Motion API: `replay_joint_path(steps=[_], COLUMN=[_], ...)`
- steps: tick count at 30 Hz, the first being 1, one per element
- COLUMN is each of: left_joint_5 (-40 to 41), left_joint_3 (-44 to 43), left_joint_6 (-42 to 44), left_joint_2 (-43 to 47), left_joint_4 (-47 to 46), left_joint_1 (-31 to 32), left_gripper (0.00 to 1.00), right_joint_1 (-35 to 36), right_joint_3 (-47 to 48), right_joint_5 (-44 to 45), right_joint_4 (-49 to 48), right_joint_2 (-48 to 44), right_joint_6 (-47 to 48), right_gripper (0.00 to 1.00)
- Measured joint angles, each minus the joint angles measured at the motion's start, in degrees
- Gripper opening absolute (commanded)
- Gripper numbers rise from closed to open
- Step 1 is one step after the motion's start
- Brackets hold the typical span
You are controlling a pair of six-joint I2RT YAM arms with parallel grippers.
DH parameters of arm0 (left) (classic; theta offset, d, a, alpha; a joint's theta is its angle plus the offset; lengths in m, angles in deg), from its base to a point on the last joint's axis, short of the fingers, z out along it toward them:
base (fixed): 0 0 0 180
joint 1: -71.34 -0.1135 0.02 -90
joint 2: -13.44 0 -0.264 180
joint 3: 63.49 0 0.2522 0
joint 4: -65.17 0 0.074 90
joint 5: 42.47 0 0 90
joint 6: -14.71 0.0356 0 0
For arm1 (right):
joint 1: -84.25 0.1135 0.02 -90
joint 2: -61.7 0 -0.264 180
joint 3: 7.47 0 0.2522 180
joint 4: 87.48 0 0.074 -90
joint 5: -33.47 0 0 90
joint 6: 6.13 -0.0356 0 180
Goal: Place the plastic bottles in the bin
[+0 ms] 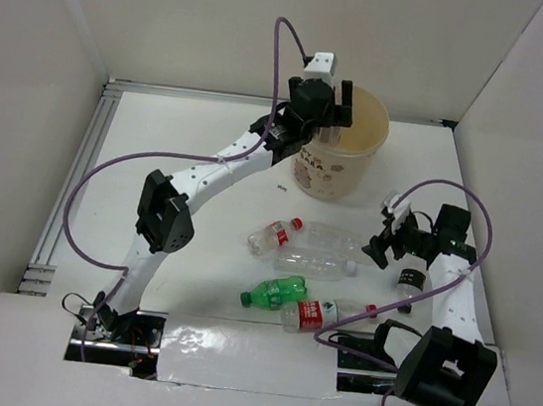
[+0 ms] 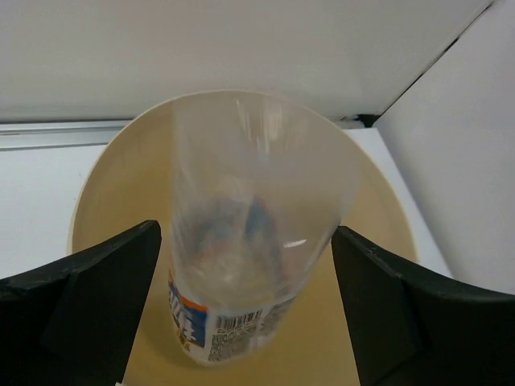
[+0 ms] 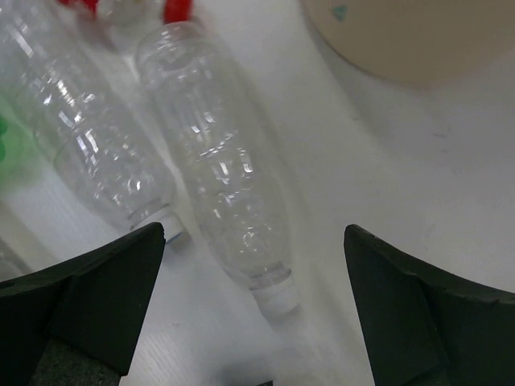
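My left gripper hangs over the beige bin, jaws open. In the left wrist view a blurred clear bottle with a blue and orange label sits between the fingers without touching them, inside the bin's rim. My right gripper is open and empty above the table. Below it lie two clear bottles, one with a white cap and another beside it. On the table are a red-capped bottle, two clear ones, a green one and a red-labelled one.
A small clear bottle with a black label lies by the right arm. White walls close in the table on three sides. The bin's side shows at the top right of the right wrist view.
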Motion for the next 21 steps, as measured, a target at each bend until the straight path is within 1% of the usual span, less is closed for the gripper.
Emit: replay_joint_path(steps=[2,4,7,9,10,13,17,19,21], left_joint_5=[-0.24,-0.50,-0.94,-0.90,-0.92,-1.38,-5.14,-6.16,-6.73], left_joint_3=[0.15,0.59,4.26,8.13,11.37,23.65,46.77,56.50,64.15], left_joint_6=[0.55,1.46,3.10,4.90,6.29,9.51,13.11,13.73,13.75], left_joint_2=[-0.66,-0.39,2.97,6.88,9.53,21.14,41.62,49.86,54.93], left_joint_4=[0.48,0.11,-0.72,-1.20,-2.01,-2.84,-6.49,-6.43,-6.64], left_joint_1=[0.04,0.13,0.37,0.98,1.42,3.41,5.77,5.81,5.70], left_gripper=[1.00,1.00,1.00,1.00,1.00,1.00,1.00,1.00,1.00], right_joint_1=[0.24,1.66,7.96,11.85,13.75,17.03,17.94,18.10,18.36], right_joint_3=[-0.55,-0.46,1.03,1.53,1.55,1.49,1.46,1.38,1.22], right_joint_5=[-2.29,-3.56,-3.61,-2.97,-2.12,0.90,5.29,7.43,9.46], right_joint_4=[3.65,6.49,8.13,7.56,6.82,3.48,-2.14,-4.17,-5.90], right_joint_2=[0.13,1.77,8.09,11.72,13.11,15.47,18.38,20.22,21.97], right_joint_6=[9.22,15.93,21.24,21.77,21.44,19.43,16.98,16.09,14.99], right_gripper=[0.99,0.99,0.99,0.98,0.98,0.96,0.94,0.93,0.89])
